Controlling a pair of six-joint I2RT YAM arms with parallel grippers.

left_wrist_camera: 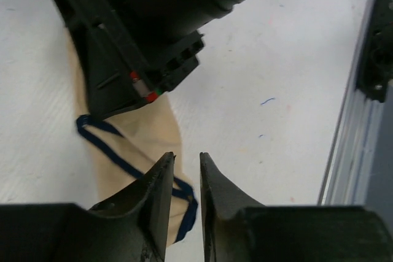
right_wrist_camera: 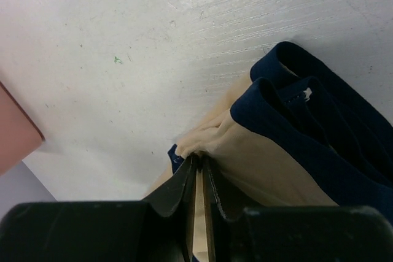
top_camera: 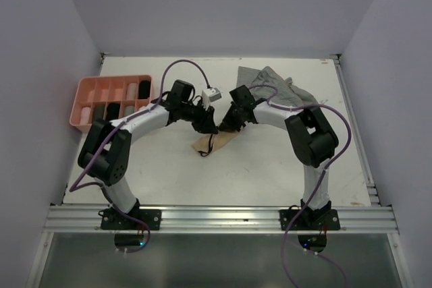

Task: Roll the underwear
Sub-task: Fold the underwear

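One beige underwear (top_camera: 214, 141) with dark blue trim lies crumpled on the white table between the two arms. My right gripper (top_camera: 227, 126) is at its far edge. In the right wrist view, the right gripper (right_wrist_camera: 198, 156) is shut on a fold of the beige underwear (right_wrist_camera: 270, 164), with the fabric bunched at the tips beside the navy waistband (right_wrist_camera: 295, 108). My left gripper (top_camera: 206, 123) hovers close beside it. In the left wrist view, the left gripper (left_wrist_camera: 187, 154) stands slightly open over the beige underwear (left_wrist_camera: 150, 130), with nothing between its fingers.
A heap of grey garments (top_camera: 270, 80) lies at the back right of the table. The pink compartment tray (top_camera: 84, 85) stands at the back left, with rolled items in it. An aluminium rail (top_camera: 216, 217) runs along the near edge.
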